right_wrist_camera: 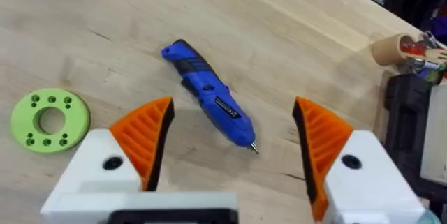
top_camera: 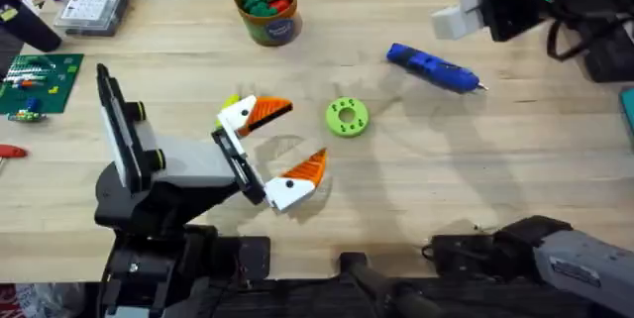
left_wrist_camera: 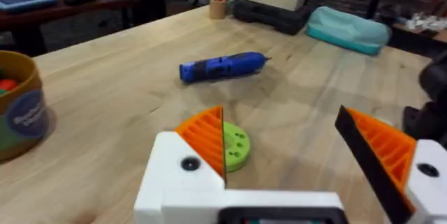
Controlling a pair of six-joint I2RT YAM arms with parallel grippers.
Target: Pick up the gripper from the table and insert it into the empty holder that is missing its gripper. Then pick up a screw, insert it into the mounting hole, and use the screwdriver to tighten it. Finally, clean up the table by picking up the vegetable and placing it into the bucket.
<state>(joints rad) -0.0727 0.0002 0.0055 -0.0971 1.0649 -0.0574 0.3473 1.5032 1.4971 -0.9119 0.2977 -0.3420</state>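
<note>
Hovering wide open above the screwdriver (right_wrist_camera: 208,104), the right gripper (right_wrist_camera: 230,140) seems lined up to grasp it, while the left gripper (top_camera: 279,152), also open, waits near the green disc (top_camera: 347,117), with the bucket (top_camera: 267,7) well apart.

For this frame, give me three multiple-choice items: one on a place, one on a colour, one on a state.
1. Where does the screwdriver lie?
A. in the bucket
B. on the bare table, beyond the green disc
C. in the left hand

2. What colour is the disc with holes?
A. lime green
B. red
C. white

3. How are the right hand's fingers?
A. shut on the screwdriver
B. shut on nothing
C. open above the screwdriver

Answers: 1 B, it rests alone on the wood; 2 A, as the overhead and wrist views show; 3 C, the orange pads stand wide apart with the tool below them.
</note>
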